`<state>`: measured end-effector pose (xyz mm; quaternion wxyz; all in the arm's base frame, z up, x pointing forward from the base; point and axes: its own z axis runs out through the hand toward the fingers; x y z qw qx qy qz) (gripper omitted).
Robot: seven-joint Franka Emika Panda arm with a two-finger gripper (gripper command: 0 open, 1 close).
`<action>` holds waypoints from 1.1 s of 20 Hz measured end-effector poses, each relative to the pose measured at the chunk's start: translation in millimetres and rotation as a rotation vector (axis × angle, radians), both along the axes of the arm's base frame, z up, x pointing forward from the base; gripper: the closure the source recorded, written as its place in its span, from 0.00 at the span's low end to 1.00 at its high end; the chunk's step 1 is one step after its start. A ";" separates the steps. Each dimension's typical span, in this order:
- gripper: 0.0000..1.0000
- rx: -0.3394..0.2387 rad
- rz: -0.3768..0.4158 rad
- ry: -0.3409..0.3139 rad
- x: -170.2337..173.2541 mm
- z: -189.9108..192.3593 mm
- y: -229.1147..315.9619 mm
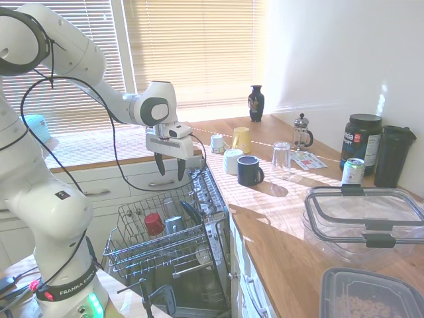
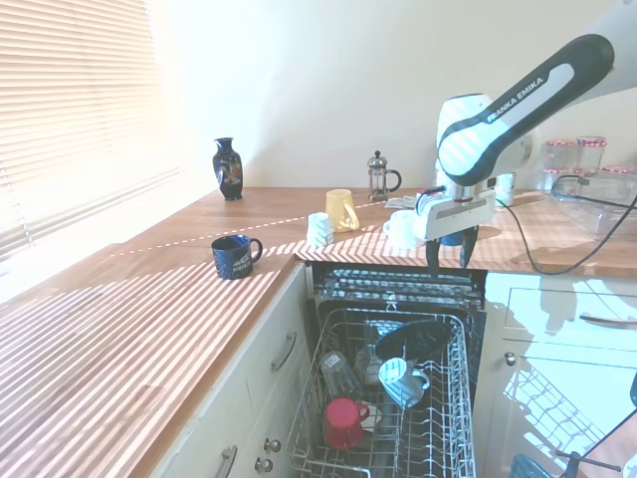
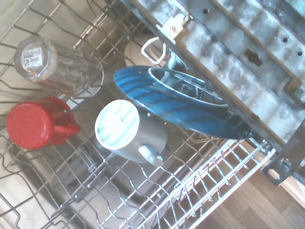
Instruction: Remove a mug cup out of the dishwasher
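Observation:
The mug cup (image 3: 126, 133) is pale grey-blue and lies upturned in the dishwasher's grey wire rack (image 2: 453, 438), between a red cup (image 3: 35, 123) and a blue dish (image 3: 176, 102). In the second exterior view the mug cup (image 2: 403, 381) sits mid-rack, beyond the red cup (image 2: 343, 420). My gripper (image 2: 450, 254) hangs open and empty well above the rack's back end, near the counter edge. In the first exterior view the gripper (image 1: 169, 167) is above the rack (image 1: 132, 255), with the red cup (image 1: 154, 223) below it.
A clear glass (image 3: 52, 64) lies in the rack beside the red cup. On the wooden counter stand a navy mug (image 1: 250, 171), a yellow mug (image 1: 241, 139), a French press (image 1: 302, 131), a dark vase (image 1: 256, 103) and plastic containers (image 1: 364, 218).

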<state>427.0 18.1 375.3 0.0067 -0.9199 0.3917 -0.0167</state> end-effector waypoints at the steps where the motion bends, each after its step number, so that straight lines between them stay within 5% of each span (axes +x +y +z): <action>1: 0.00 0.000 0.000 -0.001 0.1 -0.2 -0.1; 9: 0.00 -0.056 0.102 -0.009 -5.4 -10.2 32.9; 16: 0.00 -0.071 0.269 0.086 -11.6 -52.4 85.4; 22: 0.00 -0.140 0.398 0.165 -5.0 -108.6 99.9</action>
